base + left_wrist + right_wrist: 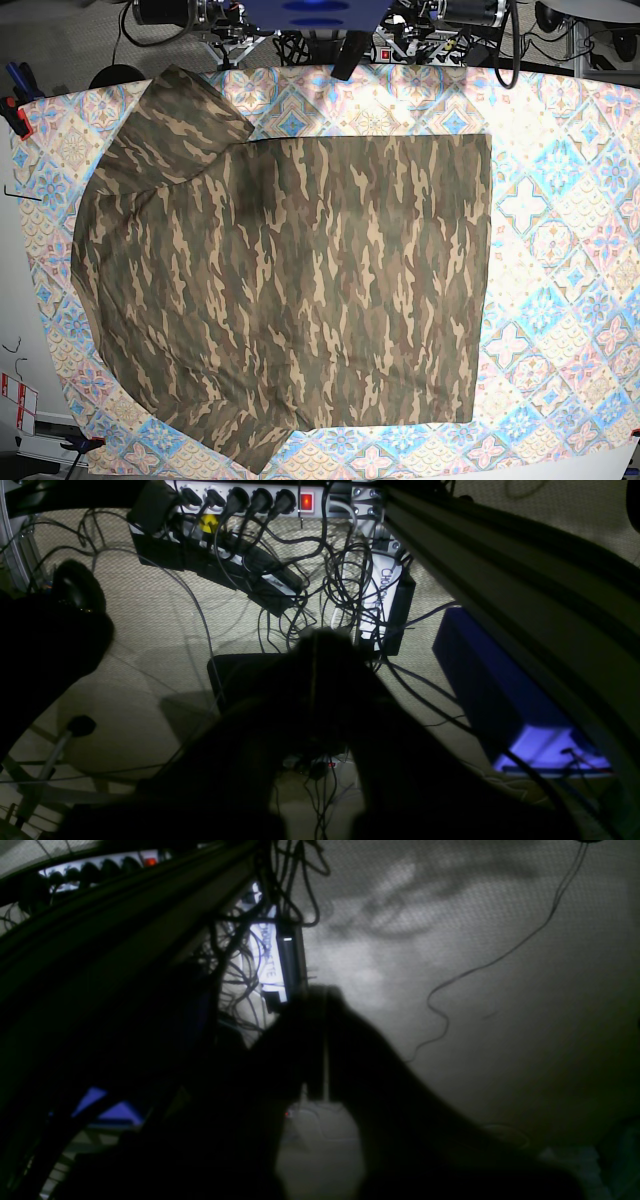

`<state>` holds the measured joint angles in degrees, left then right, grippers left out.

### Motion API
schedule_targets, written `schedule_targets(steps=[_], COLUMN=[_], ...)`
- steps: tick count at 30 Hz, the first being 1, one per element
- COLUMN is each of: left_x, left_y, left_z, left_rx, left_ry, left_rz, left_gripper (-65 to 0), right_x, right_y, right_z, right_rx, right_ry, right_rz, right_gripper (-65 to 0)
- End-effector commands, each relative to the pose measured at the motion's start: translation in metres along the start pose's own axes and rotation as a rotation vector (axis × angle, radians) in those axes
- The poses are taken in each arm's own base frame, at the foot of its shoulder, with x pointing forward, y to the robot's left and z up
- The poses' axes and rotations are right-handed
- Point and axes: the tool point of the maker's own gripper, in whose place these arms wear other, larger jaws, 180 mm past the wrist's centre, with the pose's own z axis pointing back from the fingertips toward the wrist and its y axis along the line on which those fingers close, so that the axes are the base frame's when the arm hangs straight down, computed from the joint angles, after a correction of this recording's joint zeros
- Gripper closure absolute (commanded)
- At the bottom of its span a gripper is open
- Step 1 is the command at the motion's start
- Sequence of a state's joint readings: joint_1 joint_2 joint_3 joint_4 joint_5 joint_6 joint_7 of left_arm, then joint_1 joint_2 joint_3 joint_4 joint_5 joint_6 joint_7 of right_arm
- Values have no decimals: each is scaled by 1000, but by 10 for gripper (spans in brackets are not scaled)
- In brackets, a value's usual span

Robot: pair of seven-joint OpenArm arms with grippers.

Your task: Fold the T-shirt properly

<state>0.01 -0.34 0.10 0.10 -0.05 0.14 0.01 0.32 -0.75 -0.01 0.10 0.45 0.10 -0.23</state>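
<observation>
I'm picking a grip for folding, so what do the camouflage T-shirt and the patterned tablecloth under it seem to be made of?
The T-shirt looks like soft, matte woven or knit cloth, probably cotton: it lies flat with gentle wrinkles and a limp sleeve, and shows no shine. The tablecloth looks like a smooth printed sheet, maybe coated fabric or vinyl: its pastel tile print lies very flat with a faint sheen, though the base view cannot settle which.

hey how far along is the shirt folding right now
Nothing is folded yet. The T-shirt lies spread flat on the tablecloth, both sleeves out to the sides. Nothing is in hand: the left end effector and right end effector are shut, holding nothing, aimed at the floor and cables below the table. Every fold is left.
</observation>
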Motion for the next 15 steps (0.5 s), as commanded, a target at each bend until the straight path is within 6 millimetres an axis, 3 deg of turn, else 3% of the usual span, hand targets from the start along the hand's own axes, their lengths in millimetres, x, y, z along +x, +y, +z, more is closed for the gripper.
schedule_targets(steps=[1,7,11,15], left_x=[-2,1,-4,-20], left_y=[1,11,16,33], left_z=[0,0,1,3], left_rx=[0,15,23,47], left_ry=[2,0,8,28], left_rz=[-7,-9,-11,-13], left_gripper=[-1,0,0,0], right_x=[2,1,0,-28], right_y=[-3,-6,-23,-30], right_z=[0,0,1,4], right_rx=[-7,-10,-37,-49], right_ry=[-5,-4,-4,-25], right_rz=[0,-1,-2,-2], right_gripper=[0,0,0,0])
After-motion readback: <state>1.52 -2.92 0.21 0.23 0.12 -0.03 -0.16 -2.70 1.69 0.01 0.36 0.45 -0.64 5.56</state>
